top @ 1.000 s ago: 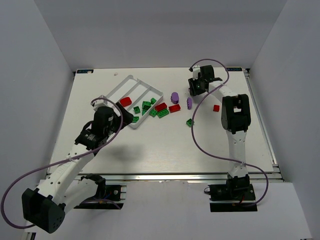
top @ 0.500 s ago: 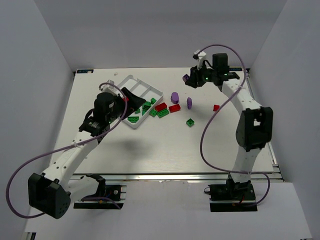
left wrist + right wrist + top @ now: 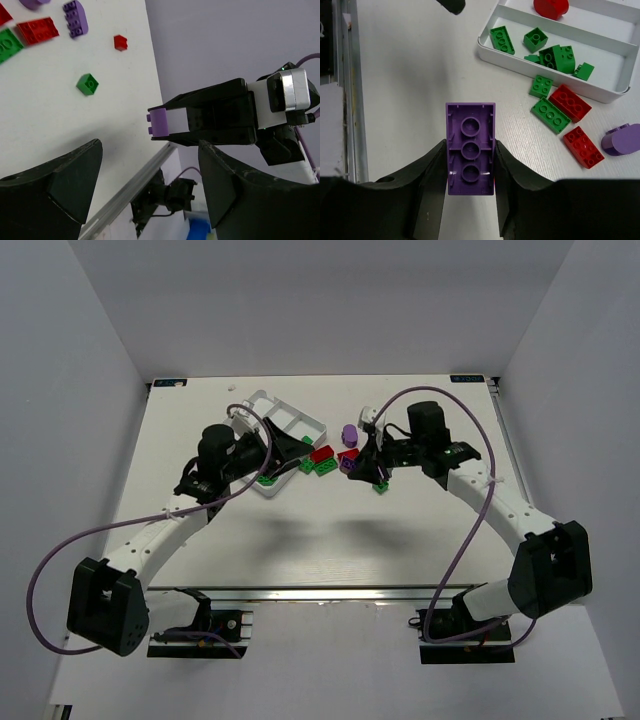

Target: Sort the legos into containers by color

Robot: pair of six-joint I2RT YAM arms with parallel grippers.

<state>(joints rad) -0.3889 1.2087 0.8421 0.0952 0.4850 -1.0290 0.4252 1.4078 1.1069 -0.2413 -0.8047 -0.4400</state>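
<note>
My right gripper (image 3: pixel 470 200) is shut on a purple rectangular brick (image 3: pixel 470 155), hollow underside toward the camera, held above the table. In the top view this gripper (image 3: pixel 352 466) sits right of the white tray (image 3: pixel 285 410). The left wrist view shows the same purple brick (image 3: pixel 165 122) in those fingers. My left gripper (image 3: pixel 290 452) is open and empty over the tray's near right end; its fingers (image 3: pixel 75 180) stand wide apart. The tray (image 3: pixel 510 61) holds green bricks (image 3: pixel 559 56) in one compartment and a red brick (image 3: pixel 551 6) in the one beyond it.
Loose on the table beside the tray lie green bricks (image 3: pixel 550 115), red bricks (image 3: pixel 570 102) and a rounded purple brick (image 3: pixel 622 140). Further right are a small red brick (image 3: pixel 120 42) and a green brick (image 3: pixel 87 83). The table's metal front rail (image 3: pixel 350 100) is close.
My right arm has swung from the back of the table toward the front and a little left, carrying the purple brick. My left gripper has moved forward over the tray's right end.
</note>
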